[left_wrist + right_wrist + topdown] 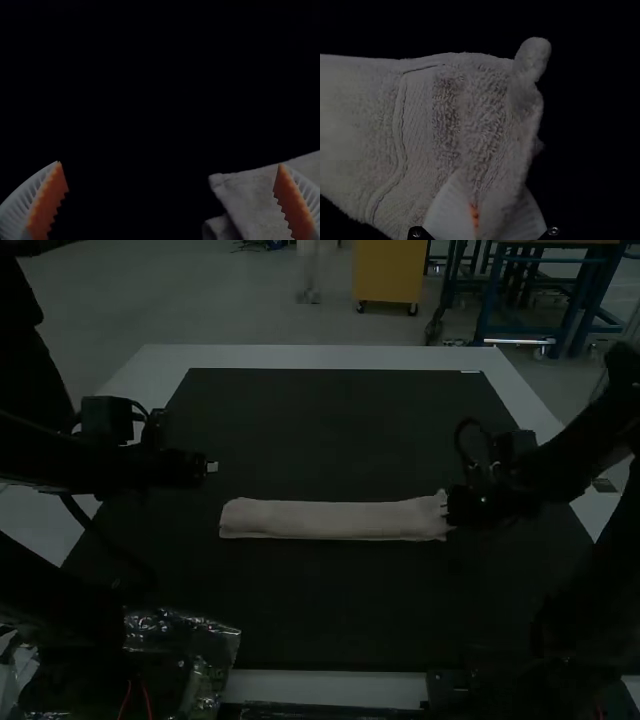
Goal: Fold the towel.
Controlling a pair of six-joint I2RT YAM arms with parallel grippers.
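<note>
The towel [335,521] is laid across the dark mat [330,610] on the pale counter [330,358], folded into a long, narrow strip with its length running from the left arm's side toward the right arm's side. Its long edges are kept nearly straight, and its right end is gathered and ruffled.

That ruffled end is grasped by the right end effector [452,508]. In the right wrist view, the cloth is seen pinched between the white ribbed fingers [451,207], with a bit of orange pad [474,215] left exposed beside it. The held end is bunched, and a rounded bit of cloth is pushed out past its edge. A flat woven band and a raised seam are shown next to the looped pile.

The left end effector [211,467] is released: its two fingers are set wide apart, and nothing is held between them. It is placed near the towel's left end, farther from the arms' bases than the strip. In the left wrist view, a corner of the towel is seen by one finger, with another layer shown beneath; whether it is touched cannot be told.

Crumpled clear plastic [215,628] is seen near the left arm's base.
</note>
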